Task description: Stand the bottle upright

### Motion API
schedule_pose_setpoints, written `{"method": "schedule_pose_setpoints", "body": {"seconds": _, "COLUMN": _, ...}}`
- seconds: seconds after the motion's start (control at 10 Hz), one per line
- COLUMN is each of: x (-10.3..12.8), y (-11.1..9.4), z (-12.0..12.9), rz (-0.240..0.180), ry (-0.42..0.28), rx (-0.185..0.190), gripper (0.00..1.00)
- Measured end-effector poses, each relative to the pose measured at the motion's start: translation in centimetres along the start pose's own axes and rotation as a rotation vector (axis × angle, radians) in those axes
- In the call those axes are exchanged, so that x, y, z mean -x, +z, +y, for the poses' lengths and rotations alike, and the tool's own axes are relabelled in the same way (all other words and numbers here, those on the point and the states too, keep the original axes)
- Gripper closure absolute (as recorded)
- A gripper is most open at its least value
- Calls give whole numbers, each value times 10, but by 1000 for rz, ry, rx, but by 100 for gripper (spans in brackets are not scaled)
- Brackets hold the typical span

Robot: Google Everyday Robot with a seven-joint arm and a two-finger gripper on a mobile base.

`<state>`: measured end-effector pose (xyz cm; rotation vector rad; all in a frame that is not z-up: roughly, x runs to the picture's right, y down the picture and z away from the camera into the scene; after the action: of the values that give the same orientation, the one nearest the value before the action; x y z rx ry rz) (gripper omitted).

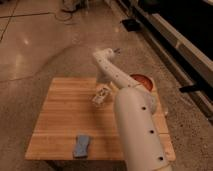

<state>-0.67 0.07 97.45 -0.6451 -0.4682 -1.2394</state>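
The bottle (101, 95), small and pale with a white label, lies on its side near the middle of the wooden table (60, 120). My white arm rises from the lower right, bends at an elbow above the table's far edge and drops toward the bottle. The gripper (103, 83) hangs open just behind and above the bottle, close to its far end. The arm hides much of the gripper, and I cannot tell whether it touches the bottle.
A blue sponge (81, 145) lies near the table's front edge. A reddish round dish (140, 80) sits at the far right corner, partly behind the arm. The arm's thick lower link covers the table's right side. Speckled floor surrounds the table.
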Motion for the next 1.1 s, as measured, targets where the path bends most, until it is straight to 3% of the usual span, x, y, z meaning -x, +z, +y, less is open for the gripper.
{"method": "schedule_pose_setpoints", "body": {"seconds": 0.3, "x": -4, "y": 6, "z": -5, "rz": -21, "ry": 3, "rx": -15, "gripper": 20}}
{"method": "schedule_pose_setpoints", "body": {"seconds": 0.6, "x": -2, "y": -11, "z": -28, "rz": -32, "ry": -29, "rx": -112, "gripper": 20}}
{"method": "schedule_pose_setpoints", "body": {"seconds": 0.8, "x": 4, "y": -19, "z": -42, "rz": -33, "ry": -58, "rx": -154, "gripper": 20}}
{"method": "schedule_pose_setpoints", "body": {"seconds": 1.1, "x": 8, "y": -18, "z": -42, "rz": -40, "ry": -71, "rx": -174, "gripper": 20}}
